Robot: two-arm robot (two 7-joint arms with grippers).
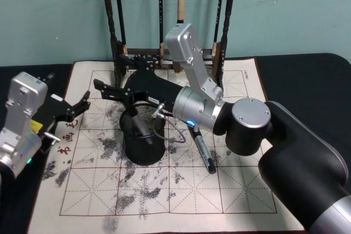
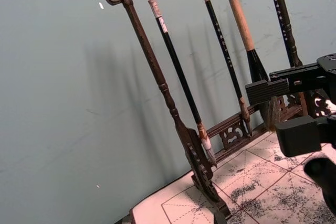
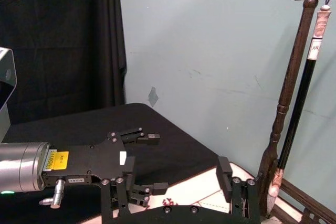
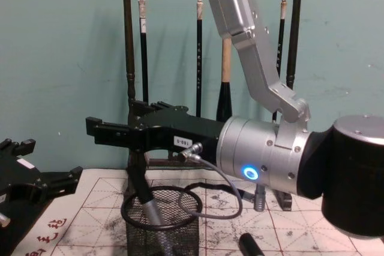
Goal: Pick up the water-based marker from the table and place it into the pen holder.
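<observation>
Right gripper: level, just above and behind the pen holder, fingers spread wide and holding nothing. Its arm reaches in from the holder's right and crosses over the rim, with a silver elbow link raised behind it.

Left gripper: left of the pen holder and low over the mat's edge, pointing toward the holder, fingers apart and empty.

Marker: 1 dark barrel with a grey section, standing inside the pen holder. It leans, with its upper end rising above the rim under the right gripper.

Dark pen: 1, lying flat on the mat, near the holder on its right and apart from it.

Mat: white cloth with a red grid, red characters and grey ink stains. The pen holder stands upright on it.

Table: dark top, showing beyond the mat on both sides of the holder.

Brush rack: dark carved wood, behind the holder at the mat's far edge, with 4 brushes hanging.

Wall: teal, behind the rack.
</observation>
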